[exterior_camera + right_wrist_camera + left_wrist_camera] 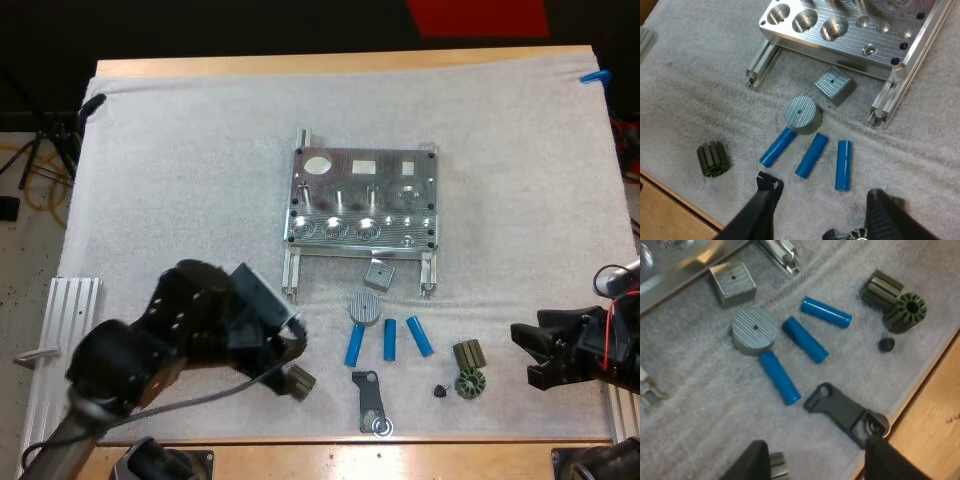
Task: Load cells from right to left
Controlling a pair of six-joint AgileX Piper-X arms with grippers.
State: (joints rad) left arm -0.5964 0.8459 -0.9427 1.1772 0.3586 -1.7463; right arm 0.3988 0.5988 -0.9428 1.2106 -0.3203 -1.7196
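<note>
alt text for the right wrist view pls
Three blue cylinders lie in a loose row on the white mat, just ahead of the open right gripper. Beyond them sit a round grey disc, a small square block and the metal fixture.

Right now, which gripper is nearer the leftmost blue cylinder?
Left. My left gripper is just left of the leftmost blue cylinder. My right gripper is far to its right, past the rightmost blue cylinder.
</note>
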